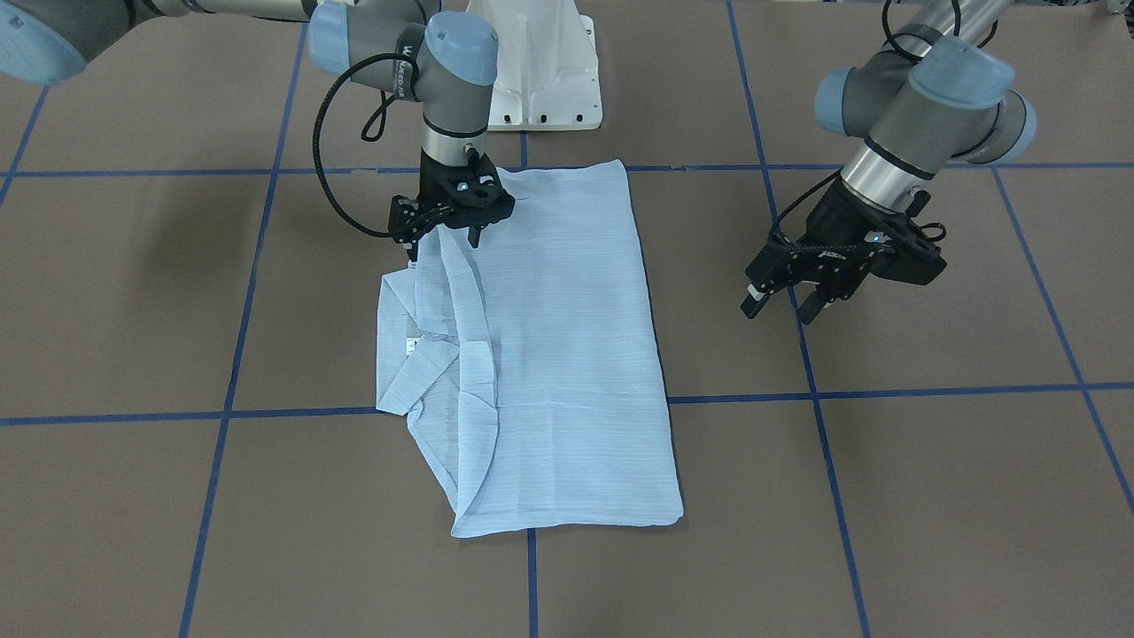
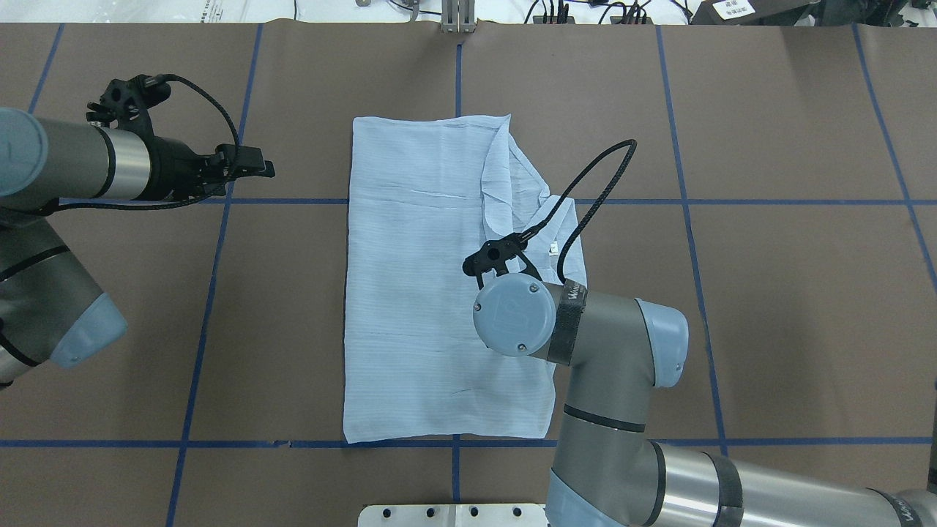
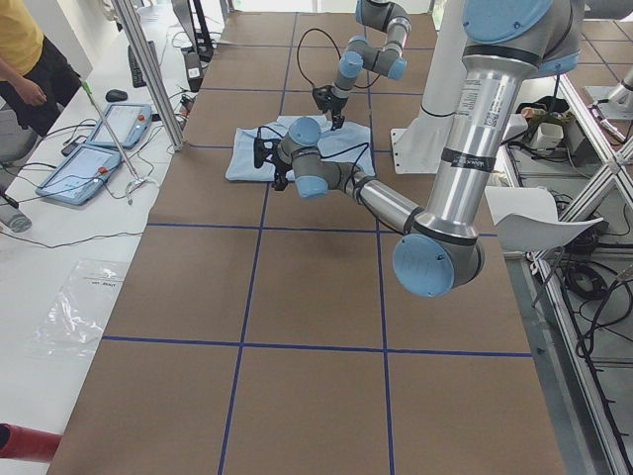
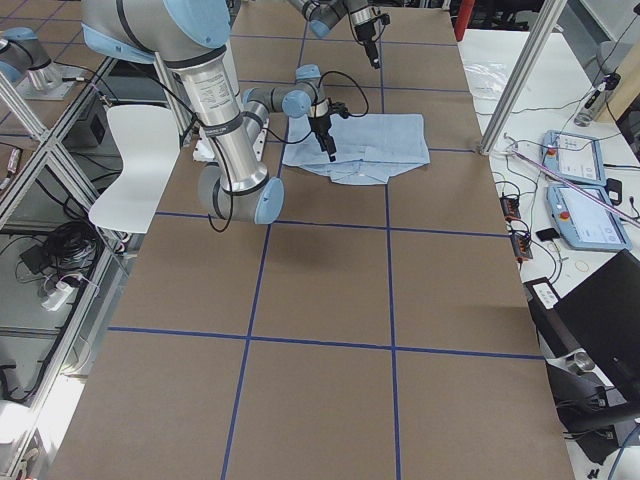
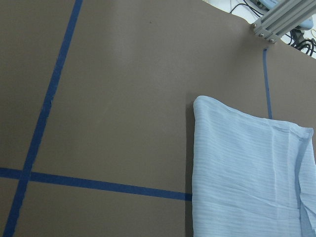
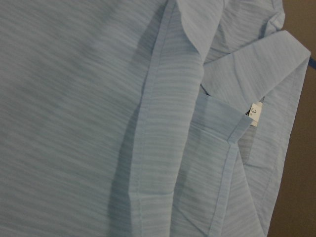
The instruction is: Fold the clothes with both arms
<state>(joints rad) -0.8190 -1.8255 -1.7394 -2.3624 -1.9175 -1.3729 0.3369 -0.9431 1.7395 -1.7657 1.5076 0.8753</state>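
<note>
Brown table (image 1: 133, 292) taped in blue squares bears the shirt (image 1: 567, 337); right hand (image 1: 443, 246) and left hand (image 1: 780, 310) both gape.

neck label (image 6: 254, 111) of the shirt (image 6: 74, 123): one small dark mark, perhaps a "3", seen sideways. strap (image 2: 574, 294) on the right arm (image 2: 611, 344): white lettering beginning "w", the rest unreadable.

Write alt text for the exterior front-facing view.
A thin pale blue striped shirt lies folded lengthwise on a brown table. The right arm's black end effector hangs open at its collar-side edge; the left end effector hovers open apart from it.
</note>
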